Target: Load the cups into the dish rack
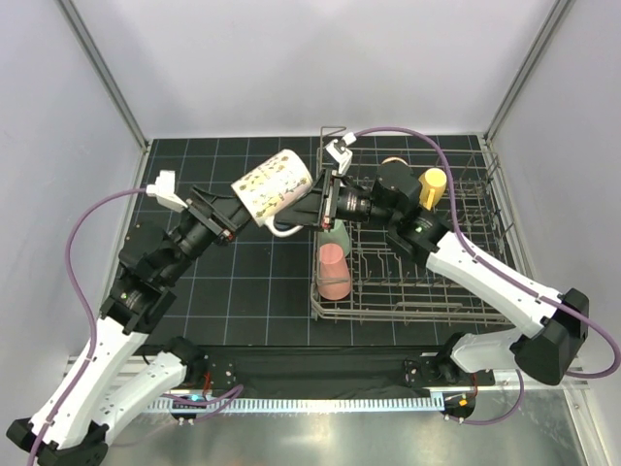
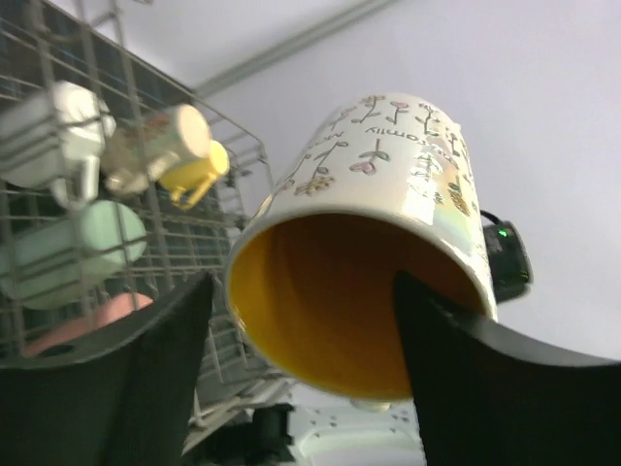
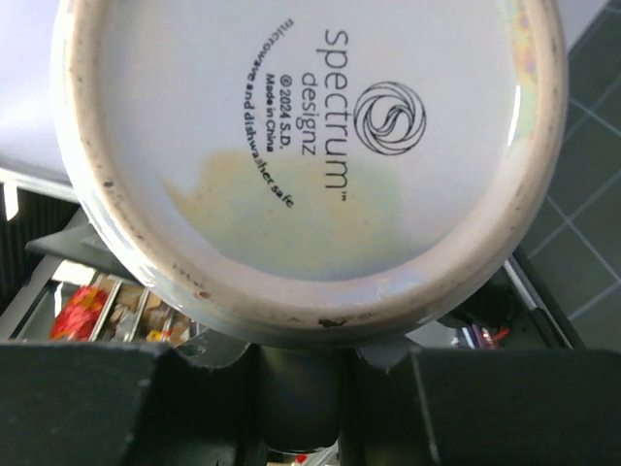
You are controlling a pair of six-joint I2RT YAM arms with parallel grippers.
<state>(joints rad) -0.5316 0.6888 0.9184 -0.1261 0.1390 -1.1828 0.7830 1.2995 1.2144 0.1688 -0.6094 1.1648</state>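
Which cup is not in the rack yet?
The patterned mug, orange inside, in the air left of the rack; the pink cup, green cup and yellow cup sit inside it.

Black mat with thin pale grid (image 1: 243, 291) covers the table centre, out to 9 and 3 o'clock. White enclosure walls (image 1: 320, 68) at 12, 9 and 3. Grey metal frame struts (image 1: 102, 73) in the back corners, 11 and 1 o'clock. Brushed-metal table edge (image 1: 369, 439) at 6, white toothed strip (image 1: 320, 400) just behind it. Right wrist view: mat at 3 o'clock.
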